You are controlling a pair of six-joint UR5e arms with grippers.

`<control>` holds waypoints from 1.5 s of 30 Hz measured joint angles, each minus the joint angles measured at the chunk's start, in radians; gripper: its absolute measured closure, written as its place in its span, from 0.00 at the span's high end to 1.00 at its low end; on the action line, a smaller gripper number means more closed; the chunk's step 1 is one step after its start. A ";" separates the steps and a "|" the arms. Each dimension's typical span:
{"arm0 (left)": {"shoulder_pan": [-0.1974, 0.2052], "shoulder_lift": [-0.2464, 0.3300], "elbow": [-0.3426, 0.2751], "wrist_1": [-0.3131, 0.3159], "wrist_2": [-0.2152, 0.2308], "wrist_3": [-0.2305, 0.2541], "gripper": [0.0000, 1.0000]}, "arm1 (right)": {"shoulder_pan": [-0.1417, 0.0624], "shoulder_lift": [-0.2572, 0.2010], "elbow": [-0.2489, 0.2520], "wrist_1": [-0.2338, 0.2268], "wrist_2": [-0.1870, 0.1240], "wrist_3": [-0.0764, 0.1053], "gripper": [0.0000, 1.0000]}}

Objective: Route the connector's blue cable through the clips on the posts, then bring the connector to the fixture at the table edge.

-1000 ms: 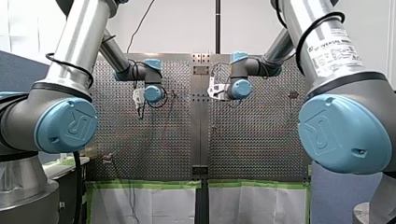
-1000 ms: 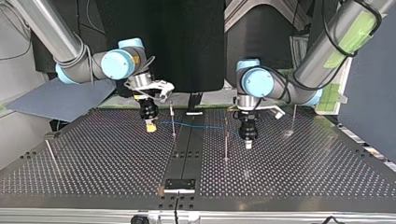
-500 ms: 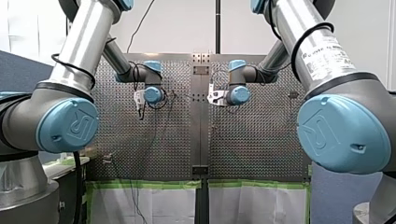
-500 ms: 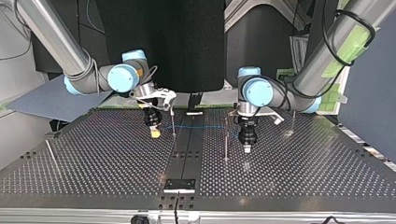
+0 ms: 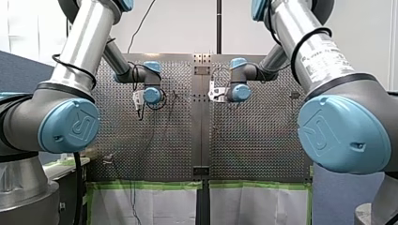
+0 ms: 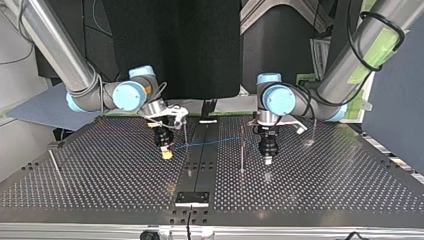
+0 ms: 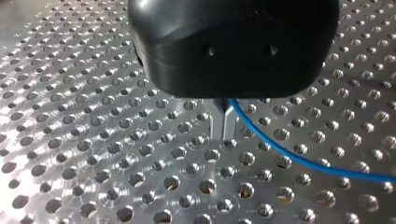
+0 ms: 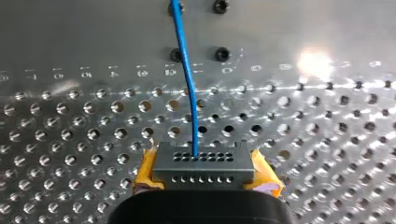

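Because the blue cable [image 8: 189,88] looks thin and limp, my left end effector [image 7: 224,123] pinches it just above the desk [image 6: 310,190], while my right end effector [image 8: 205,175] clamps the light, rigid connector [image 8: 204,163] by its flanks, toward the desk's arm-side edge.

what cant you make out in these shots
- Top view: the clips on the posts are too small; whether the cable sits in one is unclear.
- Left wrist view: the black body of my left gripper hides where the cable enters its grip.
- Right wrist view: the body of my right gripper covers the connector at its gripped end.
- Front view: the arms' wrists hide both grippers and the cable.
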 joint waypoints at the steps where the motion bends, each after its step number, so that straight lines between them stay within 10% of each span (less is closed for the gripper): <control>1: 0.001 0.000 0.000 0.000 0.000 0.000 0.00 | 0.000 0.006 -0.012 0.007 0.000 -0.005 0.00; 13: 0.010 0.000 0.000 0.000 0.009 -0.001 0.00 | -0.003 0.018 -0.096 0.018 -0.001 -0.014 0.00; 22: 0.017 0.000 0.000 -0.005 0.024 -0.019 0.45 | -0.004 0.018 -0.102 0.023 -0.001 -0.016 0.00; 24: 0.020 0.000 0.000 -0.012 0.032 -0.022 0.80 | -0.004 0.018 -0.102 0.027 -0.001 -0.017 0.00; 27: 0.024 0.000 0.000 -0.029 0.042 -0.023 1.00 | -0.004 0.018 -0.102 0.033 -0.001 -0.017 0.00; 45: 0.013 0.069 -0.070 -0.172 -0.029 -0.025 1.00 | 0.000 0.018 -0.102 0.070 0.002 -0.020 0.00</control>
